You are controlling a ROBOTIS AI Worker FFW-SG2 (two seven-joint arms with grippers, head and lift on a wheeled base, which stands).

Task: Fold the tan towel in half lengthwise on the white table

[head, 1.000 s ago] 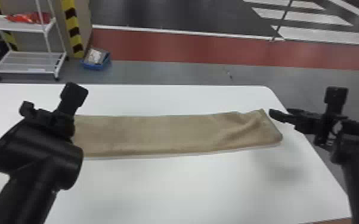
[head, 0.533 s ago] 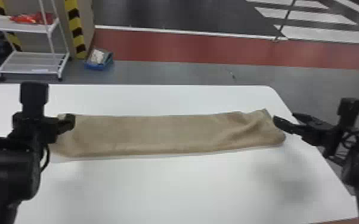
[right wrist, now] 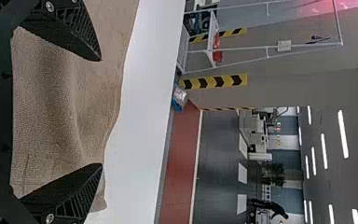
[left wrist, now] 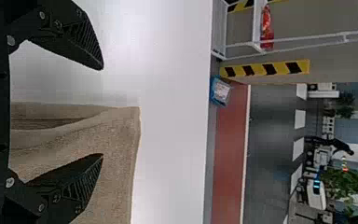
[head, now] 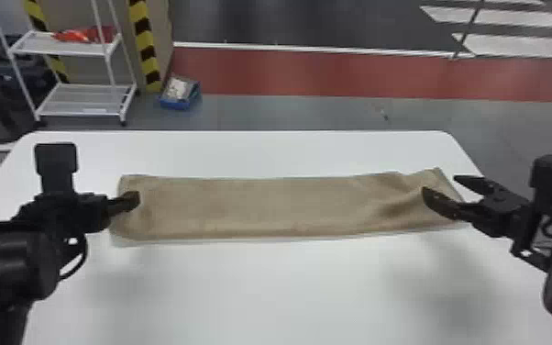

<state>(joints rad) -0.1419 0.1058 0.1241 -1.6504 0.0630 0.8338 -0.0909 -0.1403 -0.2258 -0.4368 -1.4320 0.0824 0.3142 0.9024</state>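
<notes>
Compared with half a second ago, the head view has turned slightly, shifting the scene to the right (the floor markings shift too). Against the tan cloth towel (head: 261, 206), the right black two-fingered pincer (head: 440, 183) has moved inward, so its tips now reach over the towel's right end. The left black two-fingered pincer (head: 128, 202) is at nearly the same spot over the left end; a second ago that arm covered that end more fully. The cloth keeps its long strip shape.

The towel lies on the smooth white worktop (head: 266, 151), in its far half, as a narrow band (about parallel to the far edge). Its long axis runs left to right, the right end slanting slightly away from the robot. Its short ends point left and right, and soft wrinkles gather near the right one.

Both pincers are spread wide, with nothing pinched. In the left wrist view, a towel corner shows beyond the gap between the ridged black fingers (left wrist: 81, 179); in the right wrist view, rumpled cloth shows between that pair.

Past the worktop, at the left, stands a white metal rack (head: 64, 51) (red items (head: 82, 35) on its upper shelf), with a blue open box (head: 174, 104) on the floor nearby.
</notes>
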